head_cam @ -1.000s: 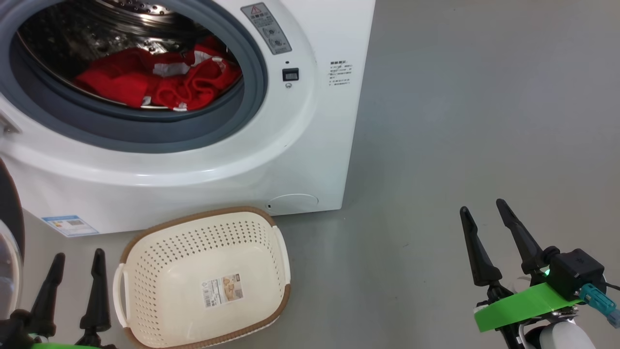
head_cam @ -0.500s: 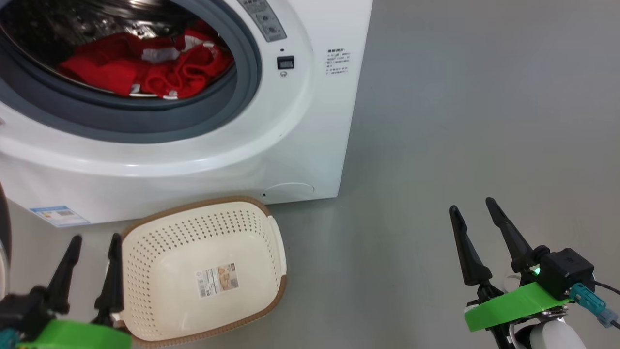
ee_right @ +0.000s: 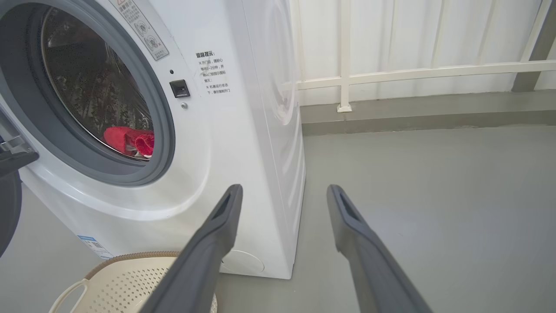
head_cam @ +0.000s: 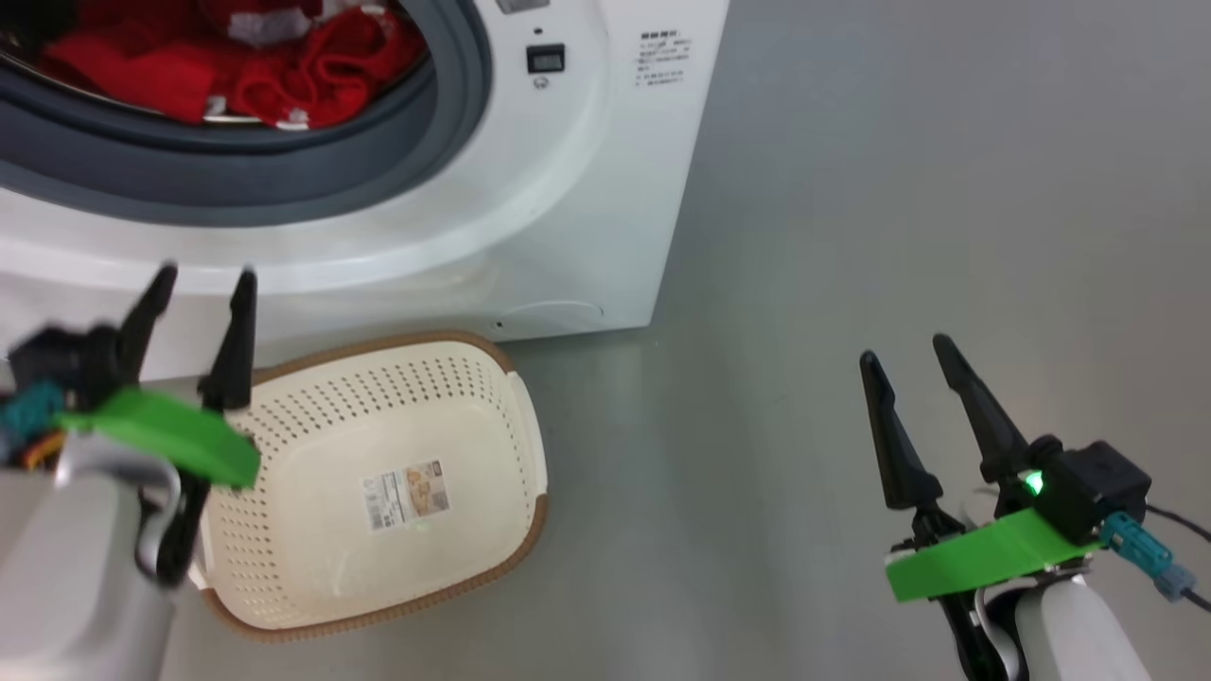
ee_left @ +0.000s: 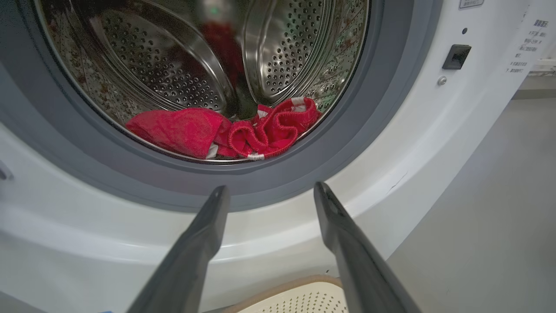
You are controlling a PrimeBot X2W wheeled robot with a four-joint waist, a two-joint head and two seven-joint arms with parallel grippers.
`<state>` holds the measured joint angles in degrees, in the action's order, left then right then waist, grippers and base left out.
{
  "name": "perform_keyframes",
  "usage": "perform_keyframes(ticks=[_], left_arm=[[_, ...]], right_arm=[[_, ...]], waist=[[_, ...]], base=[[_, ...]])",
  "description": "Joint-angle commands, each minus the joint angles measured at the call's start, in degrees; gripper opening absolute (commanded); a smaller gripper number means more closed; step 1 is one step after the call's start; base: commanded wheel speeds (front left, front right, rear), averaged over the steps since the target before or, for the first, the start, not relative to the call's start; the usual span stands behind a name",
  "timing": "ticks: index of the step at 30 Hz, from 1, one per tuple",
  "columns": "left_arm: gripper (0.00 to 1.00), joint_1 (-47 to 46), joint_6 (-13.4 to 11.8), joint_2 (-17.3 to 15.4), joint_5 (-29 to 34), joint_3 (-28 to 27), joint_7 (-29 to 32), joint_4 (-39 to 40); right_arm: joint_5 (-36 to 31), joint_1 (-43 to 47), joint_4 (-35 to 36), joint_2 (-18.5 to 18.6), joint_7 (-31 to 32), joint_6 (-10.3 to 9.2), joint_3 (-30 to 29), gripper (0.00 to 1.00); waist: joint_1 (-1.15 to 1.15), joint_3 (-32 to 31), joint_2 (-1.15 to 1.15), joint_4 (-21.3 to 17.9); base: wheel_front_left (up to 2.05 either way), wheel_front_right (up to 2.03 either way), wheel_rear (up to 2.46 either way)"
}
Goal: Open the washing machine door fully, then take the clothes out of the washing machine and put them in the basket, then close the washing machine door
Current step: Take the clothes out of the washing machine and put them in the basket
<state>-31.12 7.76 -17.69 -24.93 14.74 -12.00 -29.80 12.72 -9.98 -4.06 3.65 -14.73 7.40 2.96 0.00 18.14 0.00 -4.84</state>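
Up from the lower-left corner of the head view has come the left pincer [head_cam: 208,277]. The head camera has also tipped down, so the machine sits higher in the picture. The long dark fingers of this pincer stand wide apart, holding nothing, with their tips in front of the lower face of the big white front-loading washing machine [head_cam: 568,189]. Beyond and above those tips, the bright red clothes with white trim [ee_left: 191,130] lie at the bottom of the perforated steel drum [ee_left: 173,78]. Just below and to the right of this pincer, the cream-white perforated plastic basket with a brown rim [head_cam: 378,342] stands on the grey floor [head_cam: 851,189]. The right pincer [head_cam: 903,350] hovers well apart over bare floor, equally wide and holding nothing. Far to its left, the glossy black washing machine door [ee_right: 8,208] hangs open.
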Motion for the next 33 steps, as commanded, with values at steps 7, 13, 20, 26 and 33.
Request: perform_keyframes(ticks=[7, 13, 20, 26, 33], left_arm=[[1.0, -14.83, -0.27, -3.5, -1.08, 2.68, 4.14, -7.86], [1.0, -25.91, -0.27, -4.99, -1.19, 5.89, 5.53, -15.56], [1.0, -33.6, -0.27, -6.59, -1.55, 9.73, 5.15, -22.44], [1.0, -38.26, -0.27, -8.33, -3.57, 12.65, 5.42, -27.28], [1.0, -42.72, -0.27, -10.41, -5.78, 16.25, 5.26, -31.11]], right_arm=[[-0.63, -3.41, 1.9, -0.66, -0.27, 0.09, 2.47, 1.0], [1.29, -5.37, 2.69, -0.75, -0.27, 0.09, 3.53, 1.0], [2.75, -7.15, 2.92, -0.76, -0.27, 0.09, 5.45, 1.0], [4.04, -8.52, 3.27, -0.77, -0.27, 0.09, 6.77, 1.0], [4.85, -9.2, 4.35, -0.77, -0.27, 0.09, 6.79, 1.0]], waist=[[0.0, 4.45, 0.0, -2.49], [0.0, 8.12, 0.0, -4.59], [0.0, 10.99, 0.0, -6.53], [0.0, 13.07, 0.0, -8.48], [0.0, 15.87, 0.0, -10.18]], base=[[0.0, 0.0, 0.0], [0.0, 0.0, 0.0], [0.0, 0.0, 0.0], [0.0, 0.0, 0.0], [0.0, 0.0, 0.0]])
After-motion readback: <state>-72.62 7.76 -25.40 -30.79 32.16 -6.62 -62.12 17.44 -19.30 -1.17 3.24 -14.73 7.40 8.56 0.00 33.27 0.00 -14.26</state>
